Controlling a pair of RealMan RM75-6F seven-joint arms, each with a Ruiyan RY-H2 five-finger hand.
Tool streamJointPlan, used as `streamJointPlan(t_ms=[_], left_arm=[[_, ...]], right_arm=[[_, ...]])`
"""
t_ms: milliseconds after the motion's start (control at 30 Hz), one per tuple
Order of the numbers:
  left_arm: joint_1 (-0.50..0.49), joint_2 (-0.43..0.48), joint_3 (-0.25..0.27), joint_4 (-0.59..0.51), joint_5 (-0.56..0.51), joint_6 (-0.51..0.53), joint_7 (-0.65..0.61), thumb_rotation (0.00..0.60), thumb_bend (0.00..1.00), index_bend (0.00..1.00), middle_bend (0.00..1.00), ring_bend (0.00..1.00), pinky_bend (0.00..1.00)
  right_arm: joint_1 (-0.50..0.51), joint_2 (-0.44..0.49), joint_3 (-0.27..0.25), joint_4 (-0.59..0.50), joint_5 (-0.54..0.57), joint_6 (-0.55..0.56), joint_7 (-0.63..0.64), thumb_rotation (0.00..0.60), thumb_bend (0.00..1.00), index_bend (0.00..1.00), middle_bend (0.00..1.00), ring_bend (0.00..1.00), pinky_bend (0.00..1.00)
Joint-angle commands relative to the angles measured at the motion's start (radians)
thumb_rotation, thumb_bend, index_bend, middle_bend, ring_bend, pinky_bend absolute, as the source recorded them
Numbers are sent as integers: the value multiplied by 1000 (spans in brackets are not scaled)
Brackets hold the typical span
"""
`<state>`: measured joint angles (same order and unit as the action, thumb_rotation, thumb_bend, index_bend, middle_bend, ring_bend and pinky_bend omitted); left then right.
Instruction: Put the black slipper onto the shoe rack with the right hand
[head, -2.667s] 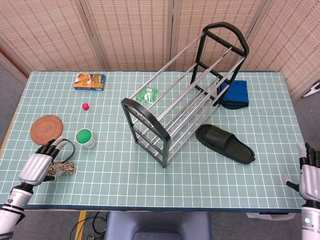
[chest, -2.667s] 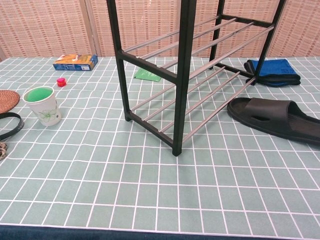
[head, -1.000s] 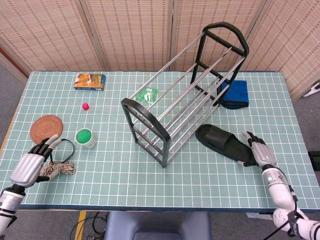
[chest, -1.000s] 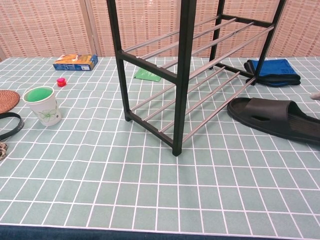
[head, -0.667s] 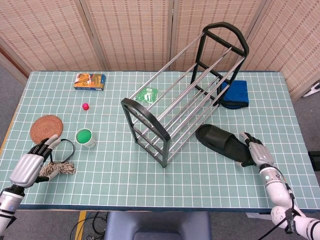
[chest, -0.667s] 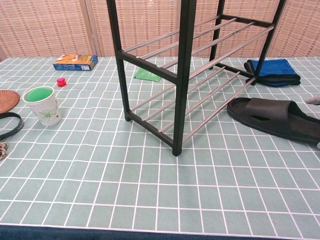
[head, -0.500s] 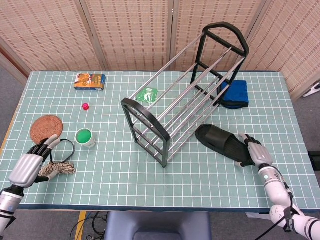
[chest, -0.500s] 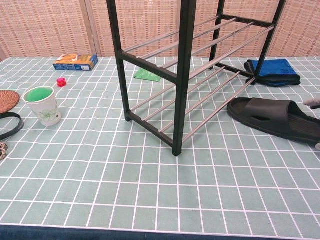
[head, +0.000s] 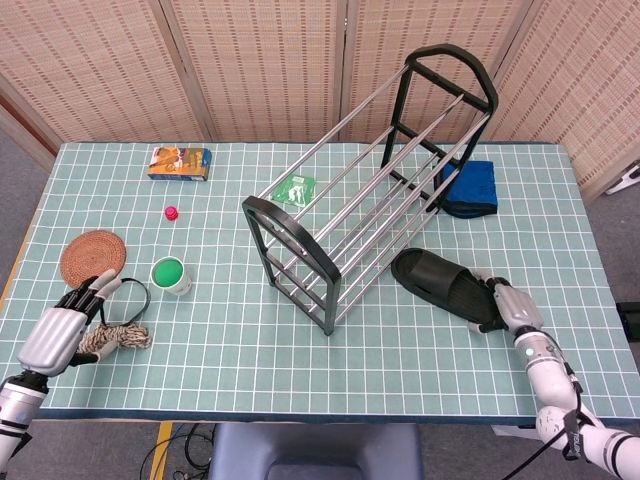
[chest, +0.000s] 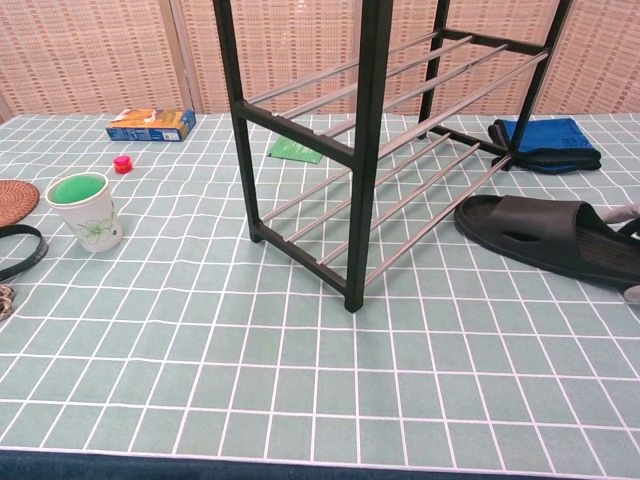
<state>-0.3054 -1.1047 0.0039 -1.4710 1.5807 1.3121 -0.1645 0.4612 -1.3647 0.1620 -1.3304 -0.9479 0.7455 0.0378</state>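
Note:
The black slipper (head: 445, 285) (chest: 545, 235) lies flat on the table, just right of the shoe rack (head: 370, 180) (chest: 365, 150), a black-ended frame with silver rails set at an angle. My right hand (head: 508, 305) is at the slipper's heel end with its fingers spread to either side of it. In the chest view only fingertips (chest: 628, 211) show at the right edge, above and below the heel. The slipper has not lifted. My left hand (head: 60, 335) rests at the lower left, fingers apart and holding nothing.
A folded blue cloth (head: 472, 187) lies behind the rack's far end, and a green packet (head: 296, 188) under its rails. On the left are a cup (head: 170, 274), red cap (head: 171, 212), box (head: 180, 162), woven coaster (head: 92, 258), and rope bundle (head: 120, 338).
My right hand came up from the table's front right corner and slid in onto the slipper's heel, its fingers now on both sides. The left hand drew back slightly off the rope.

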Motion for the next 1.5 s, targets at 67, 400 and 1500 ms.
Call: streamJointPlan(t_ms=[67, 400, 1500], left_arm=[[0, 0, -1, 1, 0, 1, 0, 600, 262, 0, 22, 0, 174], [-1, -4, -2, 3, -1, -1, 6, 600, 262, 0, 22, 0, 174], [-12, -28, -9, 2, -31, -35, 67, 600, 262, 0, 22, 0, 174]], right_arm=[[2, -5, 1, 7, 0, 3, 3, 600, 158, 152, 211, 126, 264], [1, -5, 5, 7, -6, 21, 13, 600, 195, 246, 281, 194, 338], [-119, 100, -23, -193, -119, 262, 13, 600, 219, 283, 309, 222, 366]])
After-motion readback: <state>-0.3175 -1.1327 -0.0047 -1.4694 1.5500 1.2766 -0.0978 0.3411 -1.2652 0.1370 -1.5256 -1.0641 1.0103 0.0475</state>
